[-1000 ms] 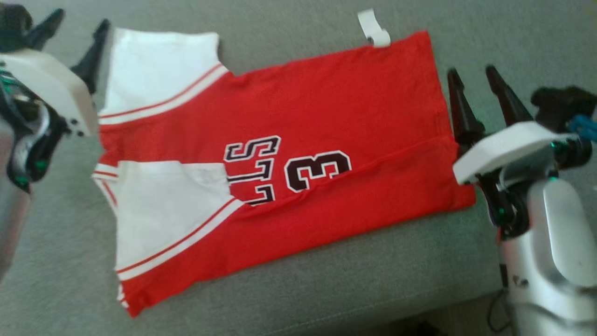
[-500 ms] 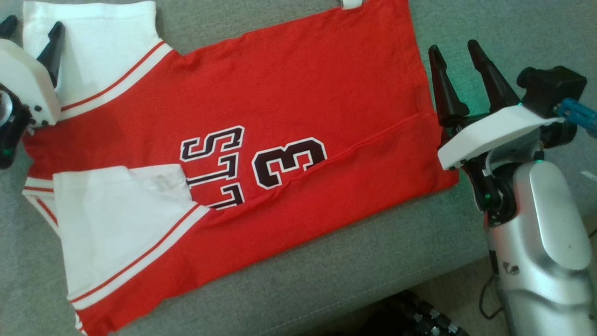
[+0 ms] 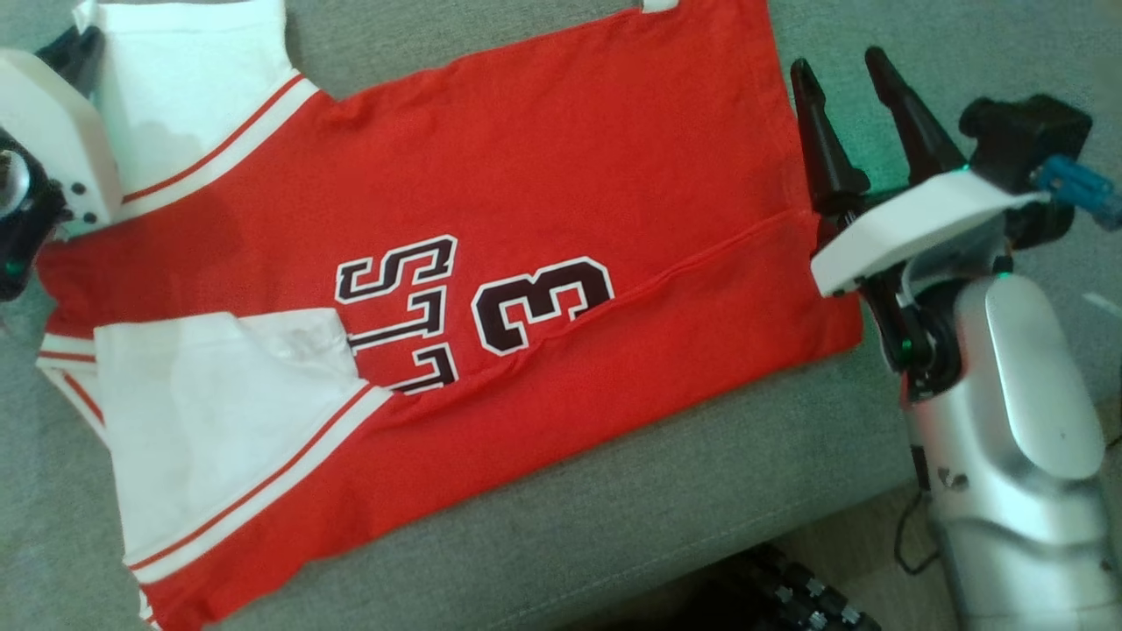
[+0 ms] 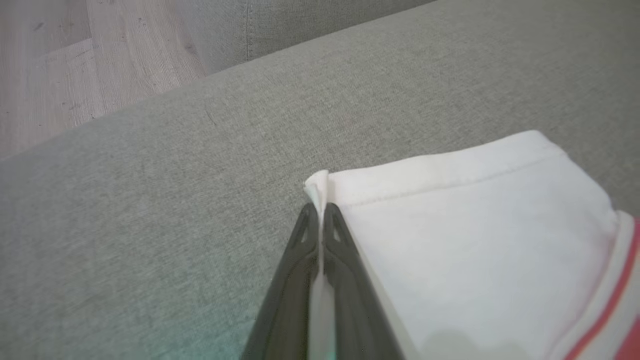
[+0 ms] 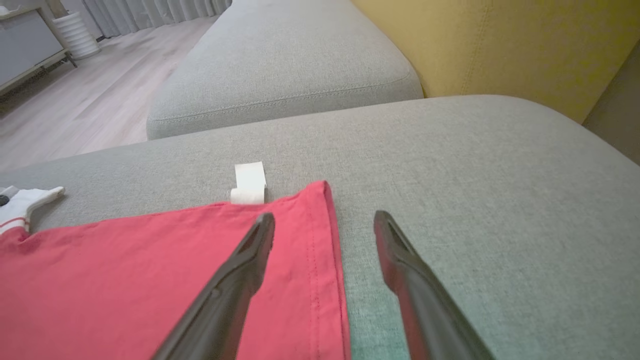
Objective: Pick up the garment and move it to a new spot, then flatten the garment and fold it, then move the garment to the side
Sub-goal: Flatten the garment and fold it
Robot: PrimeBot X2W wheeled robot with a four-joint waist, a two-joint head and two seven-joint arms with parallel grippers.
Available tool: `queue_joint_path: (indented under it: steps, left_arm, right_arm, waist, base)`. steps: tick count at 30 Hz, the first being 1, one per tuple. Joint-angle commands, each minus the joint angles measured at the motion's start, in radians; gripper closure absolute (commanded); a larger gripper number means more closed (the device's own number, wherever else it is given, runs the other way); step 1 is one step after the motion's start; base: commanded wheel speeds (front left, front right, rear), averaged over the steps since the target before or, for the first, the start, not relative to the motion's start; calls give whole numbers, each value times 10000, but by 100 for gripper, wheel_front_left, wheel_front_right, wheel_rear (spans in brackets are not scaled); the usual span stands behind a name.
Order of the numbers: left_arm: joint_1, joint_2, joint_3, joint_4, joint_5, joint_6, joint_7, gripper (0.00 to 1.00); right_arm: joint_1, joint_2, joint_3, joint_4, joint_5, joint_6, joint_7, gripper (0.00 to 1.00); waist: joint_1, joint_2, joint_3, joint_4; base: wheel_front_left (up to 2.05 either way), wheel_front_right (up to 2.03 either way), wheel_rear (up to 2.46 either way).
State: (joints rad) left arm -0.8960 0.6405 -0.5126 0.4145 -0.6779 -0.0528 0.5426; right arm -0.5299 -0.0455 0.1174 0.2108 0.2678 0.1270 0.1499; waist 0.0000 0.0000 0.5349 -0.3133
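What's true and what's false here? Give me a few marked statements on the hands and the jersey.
1. The left hand is shut on a corner of the white sleeve. True.
2. The right hand grips the hem of the jersey. False: it is open at the hem and holds nothing.
3. The jersey lies on a wooden table. False: it lies on a grey sofa cushion.
4. A white tag sticks out at the jersey's edge. True.

Place: a home living room.
Seating: grey fabric sofa [image 5: 280,65]; yellow back cushion [image 5: 500,40] at one o'clock.
Floor: pale wood planks [image 5: 100,105] at ten o'clock; curtains [image 5: 150,10] beyond.
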Motion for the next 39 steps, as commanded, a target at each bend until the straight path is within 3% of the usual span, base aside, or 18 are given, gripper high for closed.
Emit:
queue_joint_path:
  steps: [1,11,26,28,29,33,35,39]
  left_arm:
    - [-142,409,322,-295,102,4,-155,100]
    - [-439,-104,250,-764,466,-78,-1734,100]
    - [-383,-835,-281,-1778,575,-269,-2524,100]
    - [-383,-878,-337,-1802,573,-291,-2561,100]
    - [-385,-891,-362,-1805,568,-301,-2567,100]
    - [-418,-905,-421,-1813,544,-332,-2576,100]
    - [-436,-891,-424,-1803,527,-341,-2592,100]
    - [-381,-823,-355,-1802,492,-300,-2727,100]
  right_arm:
    - [-341,-47,149,-232,-152,37,82,0]
    - [-2027,-529,-175,1476,-886,37,1129,0]
    - [-4025,-1228,-105,4800,-1331,37,2808,0]
    - [-4114,-1233,-107,5045,-1373,37,2885,25]
    - [-4148,-1227,-109,5136,-1377,37,2918,50]
    - [-4295,-1252,-80,5371,-1388,37,2894,77]
    - [-4379,-1272,-45,5453,-1412,37,2776,100]
    - [-4473,-1237,70,5539,-1366,37,2341,100]
  waist:
    - [0,0,-49,57]
    - [0,0,-348,904]
    - [0,0,-232,2038]
    - [0,0,-257,2070]
    - [0,0,-271,2080]
    - [0,0,-320,2098]
    - [0,0,-343,2095]
    - [0,0,-441,2080]
  base:
    - [0,0,0]
    - [0,0,0]
    - [0,0,0]
    - [0,0,0]
    - [0,0,0]
    - [0,0,0]
    - [0,0,0]
    - [0,0,0]
